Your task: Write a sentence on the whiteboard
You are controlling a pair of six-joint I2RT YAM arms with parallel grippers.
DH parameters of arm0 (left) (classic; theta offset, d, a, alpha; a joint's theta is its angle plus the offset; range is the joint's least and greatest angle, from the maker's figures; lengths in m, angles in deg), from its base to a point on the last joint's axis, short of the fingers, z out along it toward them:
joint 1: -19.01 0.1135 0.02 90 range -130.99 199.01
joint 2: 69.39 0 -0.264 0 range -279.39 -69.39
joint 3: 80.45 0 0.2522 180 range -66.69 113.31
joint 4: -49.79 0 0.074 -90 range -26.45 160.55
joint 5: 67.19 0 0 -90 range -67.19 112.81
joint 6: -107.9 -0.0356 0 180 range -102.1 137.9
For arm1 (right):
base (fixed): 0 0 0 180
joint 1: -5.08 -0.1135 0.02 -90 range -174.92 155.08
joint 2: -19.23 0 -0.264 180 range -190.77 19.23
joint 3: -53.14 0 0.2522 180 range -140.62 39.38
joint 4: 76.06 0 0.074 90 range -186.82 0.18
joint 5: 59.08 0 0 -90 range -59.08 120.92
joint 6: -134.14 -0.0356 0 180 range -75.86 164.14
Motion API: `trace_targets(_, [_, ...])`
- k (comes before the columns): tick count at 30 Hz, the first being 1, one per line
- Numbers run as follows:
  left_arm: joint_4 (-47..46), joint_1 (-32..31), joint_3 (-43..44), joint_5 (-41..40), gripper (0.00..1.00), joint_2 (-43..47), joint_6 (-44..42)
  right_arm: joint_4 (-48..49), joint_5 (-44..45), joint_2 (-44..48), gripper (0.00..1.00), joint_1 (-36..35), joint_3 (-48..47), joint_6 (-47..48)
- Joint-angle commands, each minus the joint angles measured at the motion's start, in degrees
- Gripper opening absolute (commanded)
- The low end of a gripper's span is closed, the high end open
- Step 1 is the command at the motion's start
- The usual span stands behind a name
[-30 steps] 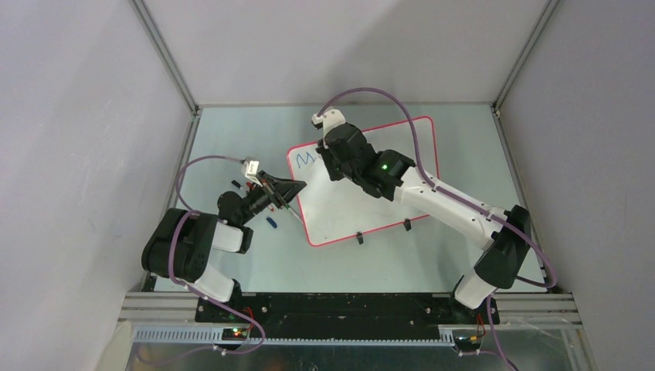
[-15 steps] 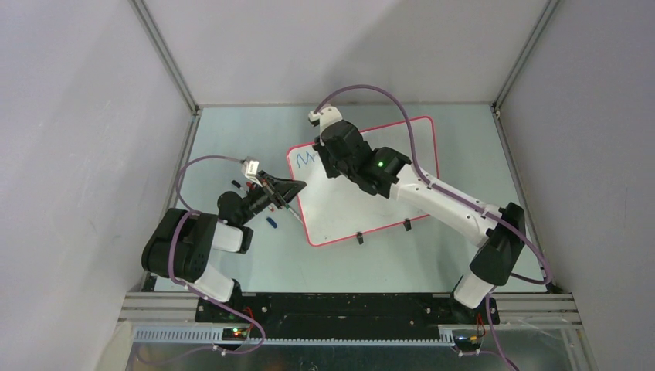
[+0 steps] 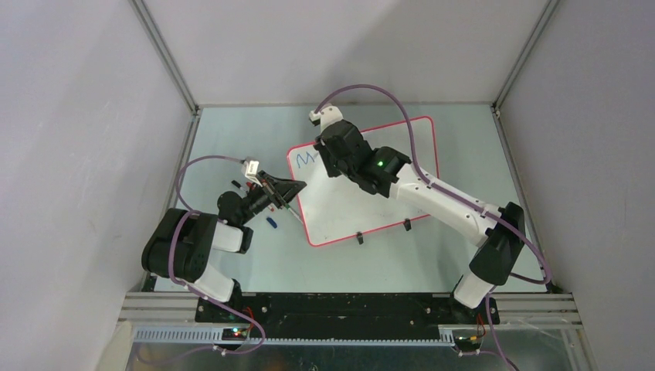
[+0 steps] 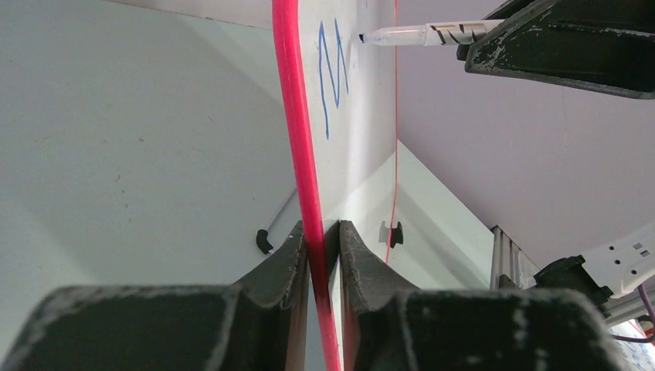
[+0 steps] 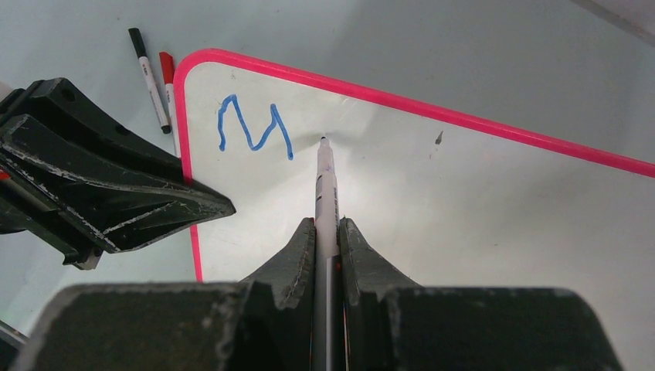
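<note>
Between the closed fingers of the right tool (image 5: 327, 226), a marker (image 5: 325, 182) is being gripped, its tip sitting at the surface of the whiteboard (image 5: 463, 232) just ahead of the tool. Left of that tip, the sentence (image 5: 255, 131) is showing only a blue "M". At the board's left edge, the left tool (image 4: 320, 228) is clamping the pink frame. Beyond that tool, two spare markers (image 5: 151, 77) are lying on the bench (image 5: 77, 31) beside the board.
</note>
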State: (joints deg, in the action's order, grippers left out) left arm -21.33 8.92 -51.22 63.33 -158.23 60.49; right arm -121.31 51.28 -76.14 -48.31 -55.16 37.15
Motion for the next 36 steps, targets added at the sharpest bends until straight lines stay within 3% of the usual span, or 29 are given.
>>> trace_targets(1, [-2.8, -0.1, 1.7, 0.6, 0.03, -0.5, -2.3, 0.7, 0.9, -0.6, 0.0, 0.2, -2.9, 0.3])
trace_targets(36, [-2.8, -0.4, 1.8, 0.9, 0.01, -0.4, -2.6, -3.7, -3.8, -2.7, 0.0, 0.5, -4.8, -0.3])
